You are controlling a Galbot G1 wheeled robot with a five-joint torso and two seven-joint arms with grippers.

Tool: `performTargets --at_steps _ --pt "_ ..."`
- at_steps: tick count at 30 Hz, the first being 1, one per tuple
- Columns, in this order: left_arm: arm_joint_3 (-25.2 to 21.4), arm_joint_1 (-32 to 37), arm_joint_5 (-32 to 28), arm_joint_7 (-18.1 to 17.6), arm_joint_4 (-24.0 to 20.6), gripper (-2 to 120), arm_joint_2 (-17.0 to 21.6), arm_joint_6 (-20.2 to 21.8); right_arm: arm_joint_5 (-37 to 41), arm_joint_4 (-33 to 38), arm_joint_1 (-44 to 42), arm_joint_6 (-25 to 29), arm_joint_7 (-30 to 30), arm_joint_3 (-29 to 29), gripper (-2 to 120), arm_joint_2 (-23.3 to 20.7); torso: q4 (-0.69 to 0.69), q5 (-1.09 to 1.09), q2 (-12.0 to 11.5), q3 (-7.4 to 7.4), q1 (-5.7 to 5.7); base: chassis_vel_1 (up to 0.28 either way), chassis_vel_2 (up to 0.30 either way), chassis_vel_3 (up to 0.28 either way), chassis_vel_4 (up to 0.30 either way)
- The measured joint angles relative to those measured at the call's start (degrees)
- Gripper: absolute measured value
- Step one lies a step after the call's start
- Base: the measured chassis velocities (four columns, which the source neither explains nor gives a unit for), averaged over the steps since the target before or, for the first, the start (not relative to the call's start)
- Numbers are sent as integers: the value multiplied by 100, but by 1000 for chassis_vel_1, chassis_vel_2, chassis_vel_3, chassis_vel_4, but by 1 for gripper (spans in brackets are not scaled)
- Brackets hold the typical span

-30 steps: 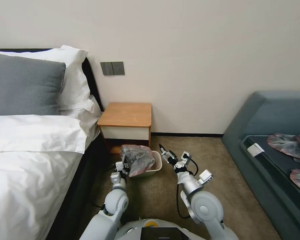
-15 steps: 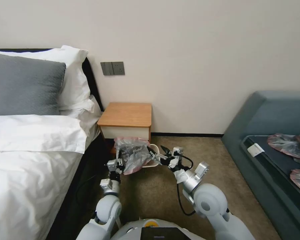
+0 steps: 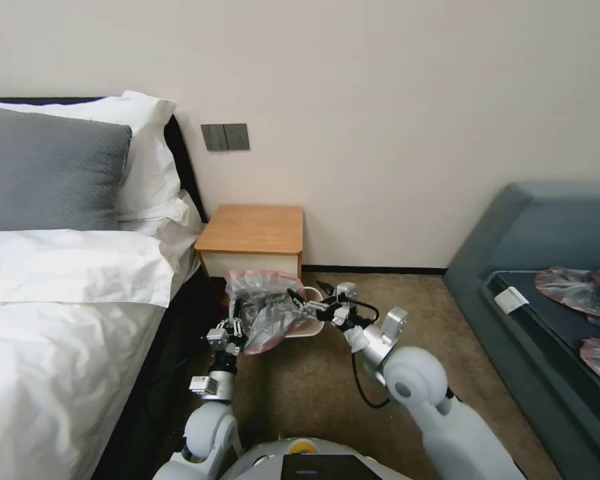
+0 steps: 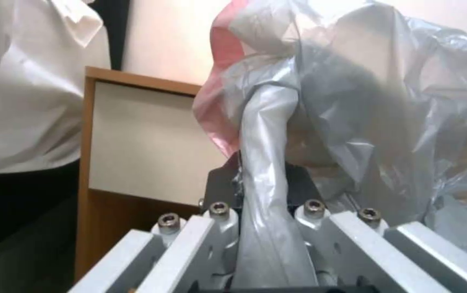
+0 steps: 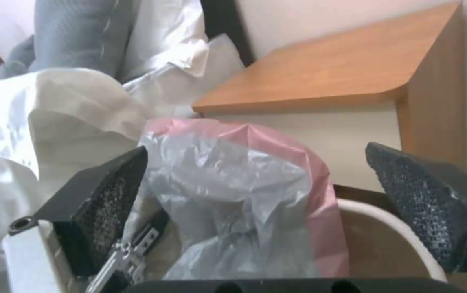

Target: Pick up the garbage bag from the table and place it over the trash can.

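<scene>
Now the left hand (image 3: pixel 235 331) pinches the wrinkly grey-pink plastic garbage bag (image 3: pixel 267 308) over the small beige trash can (image 3: pixel 311 325). Just right of it, the right hand (image 3: pixel 293 300), wide open, points at the bag.

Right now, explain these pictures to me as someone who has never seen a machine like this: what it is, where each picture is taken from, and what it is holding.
This is a wheeled robot with two arms, each ending in a two-fingered gripper. One picture looks down from a camera on its head; the other two come from cameras on its wrists.

In the head view, the left gripper is shut on the garbage bag, a wrinkly grey film with a pinkish tint. The left wrist view shows this up close: a twisted strand of the bag runs between the fingers.

The right gripper is open beside the bag. In the right wrist view its two dark fingers stand wide apart with the bag between them.

The bag hangs over the trash can, a beige bin on the carpet in front of the table, whose top is bare.
</scene>
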Motion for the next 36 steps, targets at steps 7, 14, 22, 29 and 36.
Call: performTargets --at_steps 7,14,22,29,36 --pt "-38 10 9 118 0 6 12 -146 589 -173 309 -121 142 14 100 -130 1 0 0 0 0 0 0 0 0" --pt "-80 -5 70 215 -8 6 10 -254 873 -455 650 -174 195 -104 75 -267 0 0 0 0 0 0 0 0 0" --pt "-106 -5 147 300 -34 6 4 -333 882 -612 834 -201 219 -357 45 -462 0 0 0 0 0 0 0 0 0" --pt "-112 -8 177 350 -50 6 4 -347 866 -620 817 -159 306 -386 20 -498 0 0 0 -1 0 0 0 0 0" --pt "-109 -20 171 352 -53 6 -14 -347 866 -610 799 -113 317 -380 0 -492 0 0 0 -1 0 0 0 0 0"
